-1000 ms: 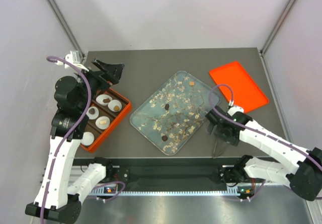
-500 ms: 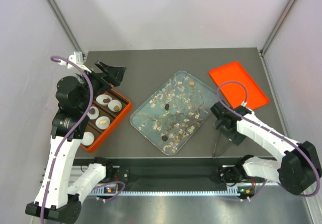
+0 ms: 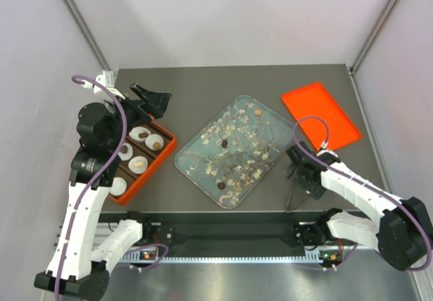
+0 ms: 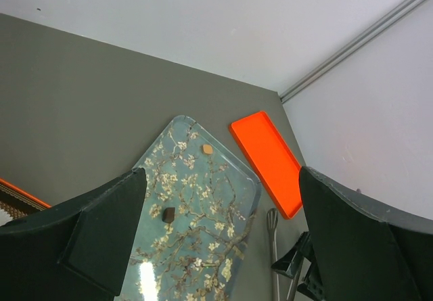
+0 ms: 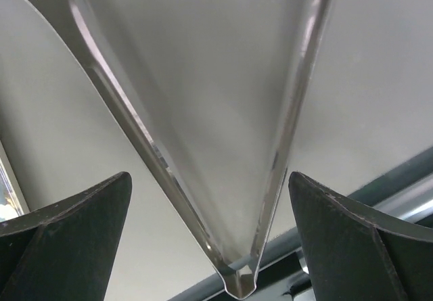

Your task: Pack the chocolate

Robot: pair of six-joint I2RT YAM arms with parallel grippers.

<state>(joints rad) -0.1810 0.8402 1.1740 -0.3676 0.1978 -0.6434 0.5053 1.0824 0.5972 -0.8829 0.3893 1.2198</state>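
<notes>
I see 4 things on the grey bench (image 3: 203, 84): a clear blossom tray (image 3: 193, 153) in the middle, an orange tray (image 3: 320, 115) at far right, an orange box (image 3: 157, 160) holding white cups (image 3: 139, 135) at left, and steel tongs (image 5: 237, 281) near the front edge, right.

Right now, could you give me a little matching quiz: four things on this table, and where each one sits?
1 blossom-patterned clear tray
2 flat orange tray
3 metal tongs
4 orange compartment box

A far right corner
B left side, holding white paper cups
C middle, chocolate pieces on it
D near side, below the open right pincer

Pairs: 1-C, 2-A, 3-D, 4-B
</notes>
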